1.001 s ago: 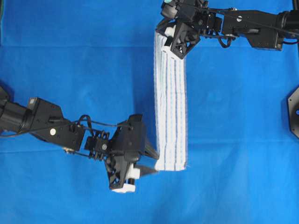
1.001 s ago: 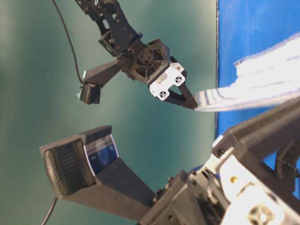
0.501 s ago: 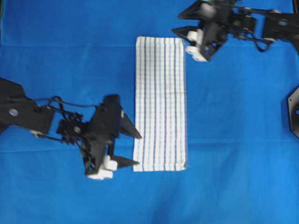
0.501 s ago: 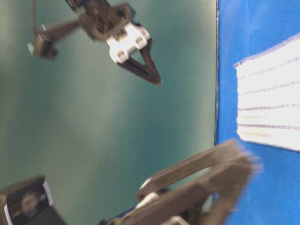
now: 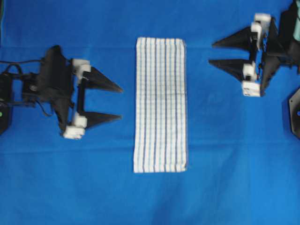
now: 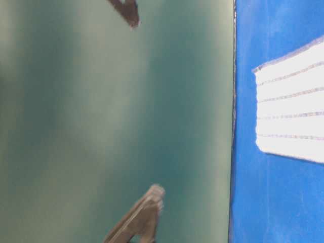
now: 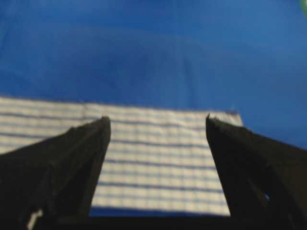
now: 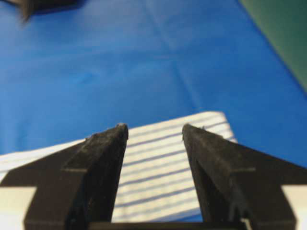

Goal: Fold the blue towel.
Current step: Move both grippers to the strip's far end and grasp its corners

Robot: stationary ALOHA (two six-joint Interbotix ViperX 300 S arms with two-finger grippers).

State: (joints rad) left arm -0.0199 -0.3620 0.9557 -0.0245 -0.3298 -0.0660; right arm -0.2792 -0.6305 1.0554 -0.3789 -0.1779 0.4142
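Note:
The blue towel (image 5: 160, 105), white with thin blue stripes, lies flat as a long narrow folded strip in the middle of the table. It also shows in the table-level view (image 6: 291, 106), the left wrist view (image 7: 158, 163) and the right wrist view (image 8: 153, 172). My left gripper (image 5: 121, 101) is open and empty, to the left of the towel, its tips pointing at it. My right gripper (image 5: 211, 53) is open and empty, to the right of the towel's far end. In the wrist views both the left gripper (image 7: 156, 119) and the right gripper (image 8: 154, 127) have their jaws spread with nothing between them.
The plain blue table covering (image 5: 93, 187) spreads all around the towel. A black fixture (image 5: 295, 112) sits at the right edge. The table's edge (image 6: 234, 126) shows in the table-level view against a green backdrop.
Both grippers let go of the towel and drew back to the sides. The towel, held up on edge a second ago, now lies flat and folded.

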